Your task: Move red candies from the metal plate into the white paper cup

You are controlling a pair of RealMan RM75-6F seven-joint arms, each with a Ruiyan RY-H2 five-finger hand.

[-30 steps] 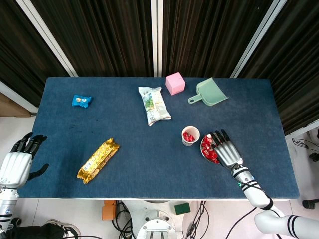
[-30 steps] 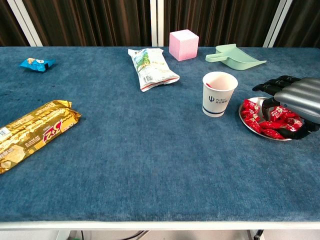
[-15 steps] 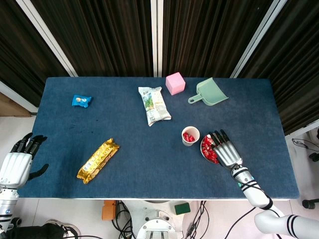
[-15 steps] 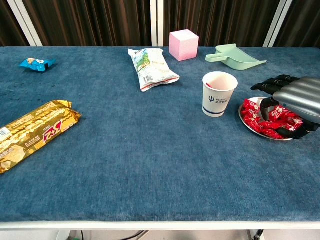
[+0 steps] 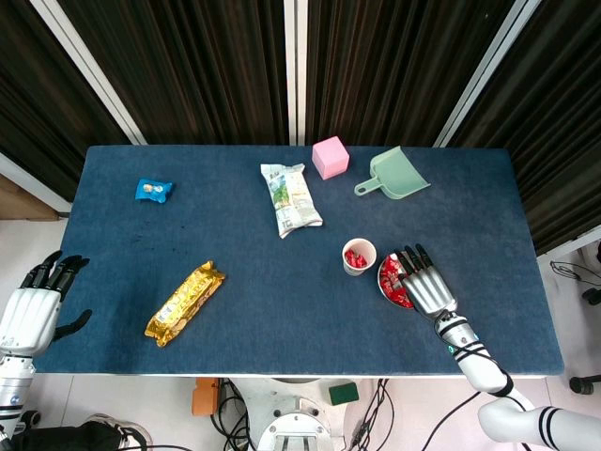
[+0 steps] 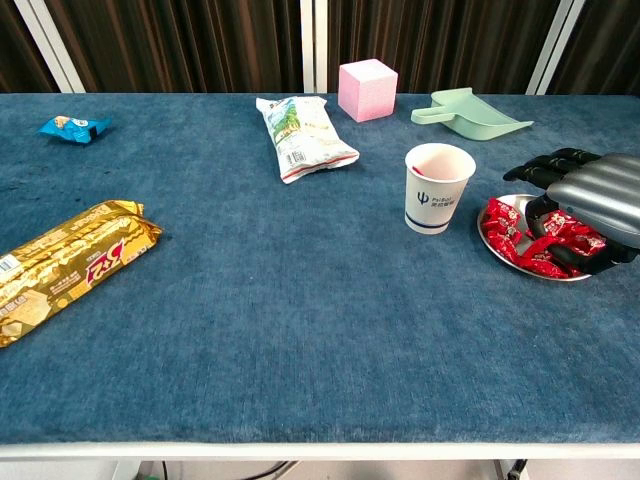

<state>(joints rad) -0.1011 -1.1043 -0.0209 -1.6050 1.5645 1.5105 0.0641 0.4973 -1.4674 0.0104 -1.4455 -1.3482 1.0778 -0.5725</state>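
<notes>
The white paper cup (image 5: 358, 256) (image 6: 438, 187) stands upright right of the table's middle, and the head view shows red candies inside it. Just to its right lies the metal plate (image 5: 383, 282) (image 6: 497, 250) with several red candies (image 5: 395, 284) (image 6: 512, 230) heaped on it. My right hand (image 5: 425, 284) (image 6: 592, 195) lies over the plate's right half. Its index finger curls down among the candies and its thumb is down among them; no candy is plainly held. My left hand (image 5: 33, 305) hangs beyond the table's left front corner, fingers apart and holding nothing.
A gold snack bar (image 5: 185, 303) (image 6: 62, 262) lies at the front left, with a small blue packet (image 5: 154, 191) at the back left. A white-green snack bag (image 5: 290, 198), a pink cube (image 5: 330, 157) and a green dustpan (image 5: 394, 175) sit along the back.
The right hand has shifted only slightly over the plate, and the candies under its fingers have been nudged about. The left hand has not moved.
</notes>
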